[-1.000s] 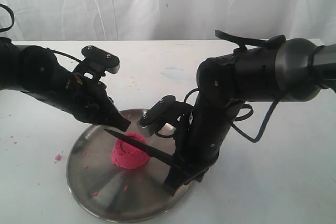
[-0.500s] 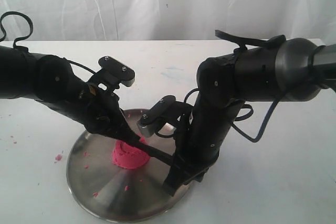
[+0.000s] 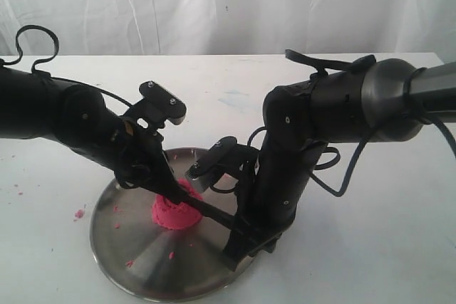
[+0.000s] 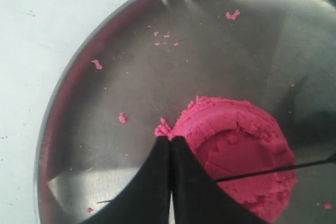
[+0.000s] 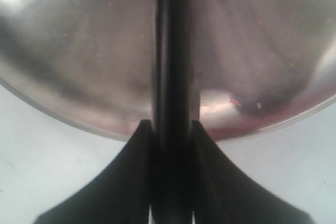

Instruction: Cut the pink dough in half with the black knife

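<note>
The right jaws clamp the black knife, its blade lying across the pink dough; the left jaws are closed on nothing, tips at the dough's edge. Risk: the blade looks off-centre, so pressing down may yield 2 unequal pieces or skid the dough.

The black knife lies edge-down across the round pink dough.
</note>
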`<state>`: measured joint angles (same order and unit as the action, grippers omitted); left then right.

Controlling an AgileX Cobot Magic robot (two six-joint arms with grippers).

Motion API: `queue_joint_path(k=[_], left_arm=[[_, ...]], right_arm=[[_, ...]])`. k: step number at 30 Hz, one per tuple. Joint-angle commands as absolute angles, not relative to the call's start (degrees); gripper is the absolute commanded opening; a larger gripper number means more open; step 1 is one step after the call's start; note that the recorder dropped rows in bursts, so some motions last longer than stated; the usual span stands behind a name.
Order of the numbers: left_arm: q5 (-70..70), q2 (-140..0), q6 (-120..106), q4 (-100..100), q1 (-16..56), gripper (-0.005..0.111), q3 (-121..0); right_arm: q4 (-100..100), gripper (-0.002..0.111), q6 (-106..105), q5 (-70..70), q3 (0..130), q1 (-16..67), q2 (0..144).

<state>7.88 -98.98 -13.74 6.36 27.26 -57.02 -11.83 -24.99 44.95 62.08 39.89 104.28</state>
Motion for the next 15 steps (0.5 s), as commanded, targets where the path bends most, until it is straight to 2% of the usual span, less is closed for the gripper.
queue_joint_path(k=[1,15], left_arm=[[9.60,-99.60,-13.75,6.30,27.42,0.000,-56.59],[10.07,-101.66,-13.75,6.30,27.42,0.000,-56.59]], right_arm=[[-12.11,0.000,-24.68,44.81,62.24,39.95,104.44],[-11.97,0.000,-24.63,44.67,62.24,39.95,104.44]])
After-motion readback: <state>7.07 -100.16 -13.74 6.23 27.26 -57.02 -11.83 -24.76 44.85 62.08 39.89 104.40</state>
